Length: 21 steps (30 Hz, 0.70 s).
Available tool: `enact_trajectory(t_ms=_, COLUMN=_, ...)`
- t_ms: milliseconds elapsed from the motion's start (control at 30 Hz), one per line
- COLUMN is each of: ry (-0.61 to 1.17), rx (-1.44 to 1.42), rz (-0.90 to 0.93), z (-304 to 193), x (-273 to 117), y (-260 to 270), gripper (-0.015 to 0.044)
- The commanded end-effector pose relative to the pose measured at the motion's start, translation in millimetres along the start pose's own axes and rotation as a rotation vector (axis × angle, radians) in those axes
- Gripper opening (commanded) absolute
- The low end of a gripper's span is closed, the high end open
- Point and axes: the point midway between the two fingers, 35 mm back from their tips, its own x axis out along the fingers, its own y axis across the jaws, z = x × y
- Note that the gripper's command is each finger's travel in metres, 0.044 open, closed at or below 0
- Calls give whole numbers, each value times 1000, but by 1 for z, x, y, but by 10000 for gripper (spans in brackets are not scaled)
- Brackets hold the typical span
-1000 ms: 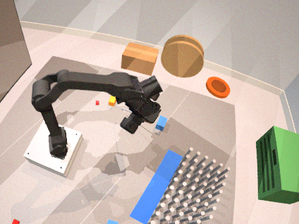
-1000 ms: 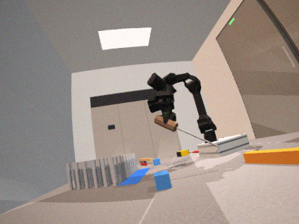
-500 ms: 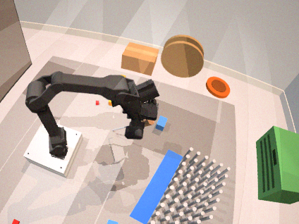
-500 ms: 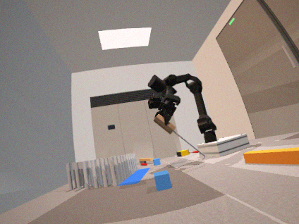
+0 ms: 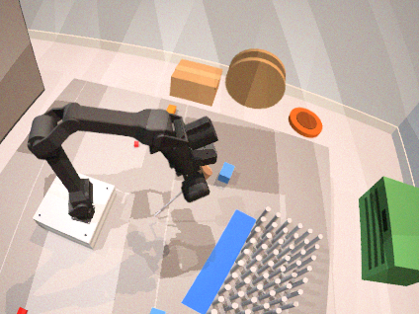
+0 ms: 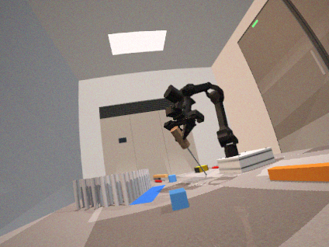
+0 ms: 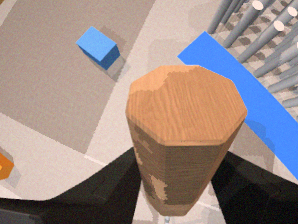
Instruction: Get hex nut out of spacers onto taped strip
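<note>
My gripper is shut on the wooden handle of a tool, high above the table. The tool's thin metal shaft slants down from the handle toward the robot's base side; the shape of its far end is too small to tell. The blue taped strip lies flat in front of the standing grey metal spacers. The spacers stand upright, and the tool is clear of them. I cannot see the nut.
A blue block lies near the strip's far end. An orange piece lies beyond the arm. A cardboard box, a round wooden piece and a green cabinet stand farther out. The white base carries the arm.
</note>
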Motion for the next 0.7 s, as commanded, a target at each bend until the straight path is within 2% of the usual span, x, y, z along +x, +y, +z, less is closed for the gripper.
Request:
enact_trajectory(t_ms=0, ry=1, rx=-106, rz=-18, z=-5, x=-3, y=-5, gripper=0)
enact_trajectory(t_ms=667, ry=55, rx=-747, rz=-91, z=-30, x=-13, y=-31, gripper=0)
